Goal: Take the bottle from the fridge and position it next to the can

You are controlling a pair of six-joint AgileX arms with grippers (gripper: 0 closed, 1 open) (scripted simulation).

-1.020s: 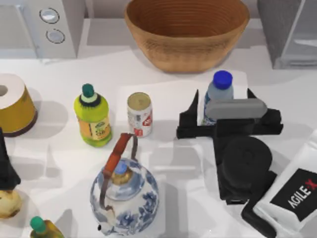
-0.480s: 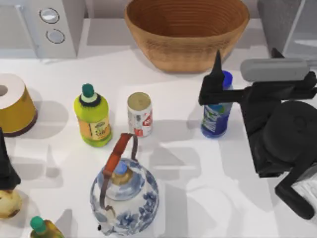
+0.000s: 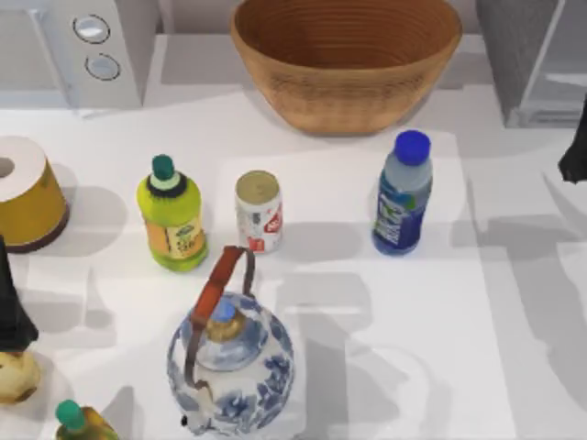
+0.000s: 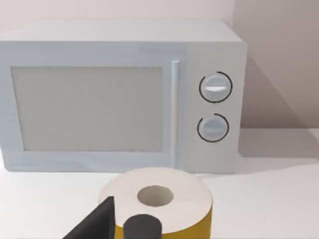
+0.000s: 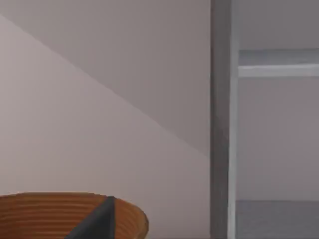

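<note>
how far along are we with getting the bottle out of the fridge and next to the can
Mostly done. The bottle stands upright on the table, out of the fridge, on the can's right with a gap between them. Nothing is in hand: the right gripper is at the table's right edge. What may remain is closing that gap.

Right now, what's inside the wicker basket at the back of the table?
The wicker basket shows only its own ribbed inner wall, with nothing visible in it. Its front wall hides part of the bottom, so something small lying there cannot be ruled out.
</note>
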